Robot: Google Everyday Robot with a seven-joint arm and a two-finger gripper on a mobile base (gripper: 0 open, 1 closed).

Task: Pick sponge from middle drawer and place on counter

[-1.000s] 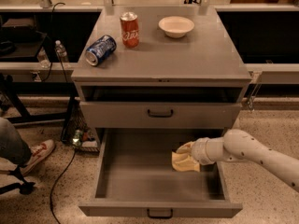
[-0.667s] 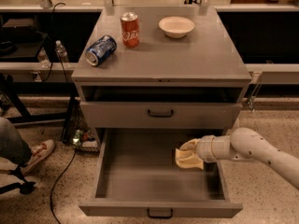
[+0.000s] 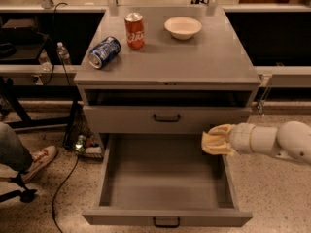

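The middle drawer [image 3: 160, 178] is pulled open, and its flat grey tray is bare. My gripper [image 3: 219, 141] reaches in from the right on a white arm. It is shut on the pale-yellow sponge [image 3: 213, 142]. It holds the sponge lifted above the drawer's back right corner, just in front of the closed drawer front [image 3: 166, 118]. The sponge hides most of the fingertips. The counter [image 3: 204, 62] is the grey top slab above.
On the counter stand an upright red soda can [image 3: 134, 30], a blue can [image 3: 104, 52] lying on its side and a white bowl [image 3: 182, 27]. A person's shoe [image 3: 41, 157] and cables are on the floor at left. A water bottle [image 3: 63, 54] stands on the left shelf.
My gripper has risen and drawn back to the right with the sponge, from low inside the drawer to above its back right corner.
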